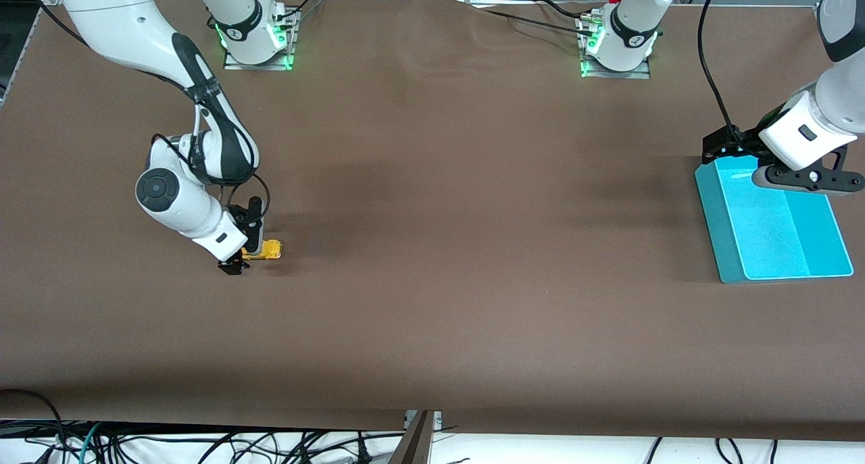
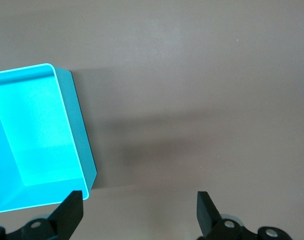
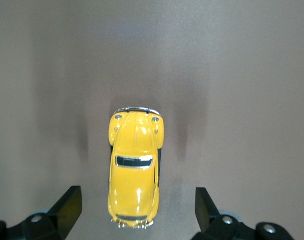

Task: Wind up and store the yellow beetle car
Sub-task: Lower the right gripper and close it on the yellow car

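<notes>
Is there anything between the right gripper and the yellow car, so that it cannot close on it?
Nothing visible blocks it. The right gripper is open directly over the yellow car, which sits alone on the bare table, with one finger on each side of it.

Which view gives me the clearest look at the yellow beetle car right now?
The right wrist view: the yellow beetle car fills the middle, seen whole from above. The front view shows only a small yellow part beside the right gripper. The left wrist view misses it.
</notes>
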Robot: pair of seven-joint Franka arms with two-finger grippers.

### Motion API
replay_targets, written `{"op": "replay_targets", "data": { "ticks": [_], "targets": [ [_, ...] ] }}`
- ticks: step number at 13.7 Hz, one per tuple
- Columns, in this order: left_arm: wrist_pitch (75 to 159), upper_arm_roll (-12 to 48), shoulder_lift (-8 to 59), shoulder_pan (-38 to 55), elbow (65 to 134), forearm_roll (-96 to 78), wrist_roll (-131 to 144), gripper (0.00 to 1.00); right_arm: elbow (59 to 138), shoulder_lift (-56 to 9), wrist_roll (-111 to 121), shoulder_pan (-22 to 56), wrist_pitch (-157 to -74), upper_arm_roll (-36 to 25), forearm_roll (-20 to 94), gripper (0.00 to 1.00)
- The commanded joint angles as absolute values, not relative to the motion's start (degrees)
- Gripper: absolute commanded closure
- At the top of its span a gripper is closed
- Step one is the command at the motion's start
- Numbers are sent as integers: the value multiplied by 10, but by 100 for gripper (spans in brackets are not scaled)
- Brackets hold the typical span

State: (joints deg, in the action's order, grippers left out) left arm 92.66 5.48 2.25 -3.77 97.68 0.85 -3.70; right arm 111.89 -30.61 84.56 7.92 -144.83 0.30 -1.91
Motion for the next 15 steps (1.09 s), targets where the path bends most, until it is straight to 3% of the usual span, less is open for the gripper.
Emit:
{"op": "replay_targets", "data": {
  "ticks": [1,12,15],
  "targets": [
    [923,52,13,-40,981,-9,-52,0,1135,-307,858,77,-1470,6,-23,0],
    [923,52,14,-40,982,-9,-52,0,1155,-279,874,76,-1456,6,-22,1],
    [923,52,14,-40,983,-9,-52,0,1158,-279,873,76,-1456,6,-21,7]
  ]
}}
